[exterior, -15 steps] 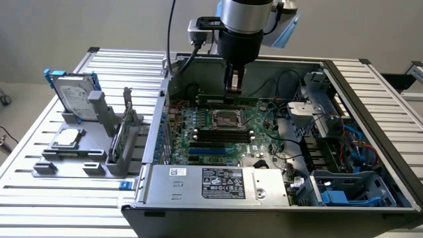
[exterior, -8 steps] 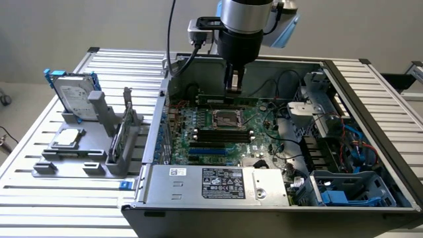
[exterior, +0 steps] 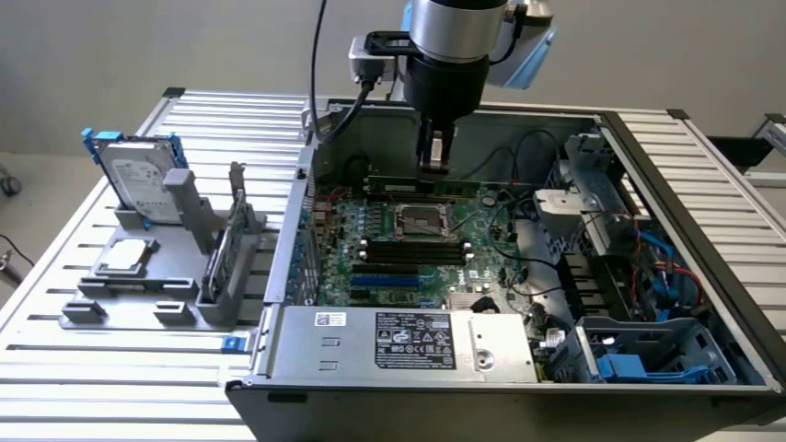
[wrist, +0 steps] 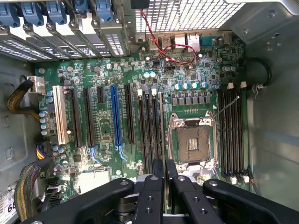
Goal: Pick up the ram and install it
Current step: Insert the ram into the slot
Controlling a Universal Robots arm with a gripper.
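The gripper (exterior: 433, 164) reaches straight down into the open computer case (exterior: 687, 193), its two black fingers (wrist: 152, 191) drawn nearly together and pinching the ram (exterior: 396, 184) by its upper edge near the middle, so the green stick hangs below the fingertips with an end sticking out to each side

In the exterior view the ram's long axis runs across the picture, level, behind the processor socket (exterior: 418, 219). In the wrist view the gripper (wrist: 163, 170) looks down on the stick edge-on: the ram (wrist: 161, 126) shows as a thin pale line running out from between the fingers

That line lies parallel to the black memory slots (wrist: 148, 130) and sits over the edge of that bank nearest the processor socket (wrist: 192, 142), not over the second bank of slots (wrist: 231, 130) on the socket's other side. So the stick is directly under the hand and its length appears matched to the slot direction. Whether its lower edge touches a slot or hangs just above the green motherboard (wrist: 107, 79) I cannot tell

Well apart, outside the case on the exterior view's left, a hard drive (exterior: 138, 175) stands upright in a grey holder (exterior: 135, 304)
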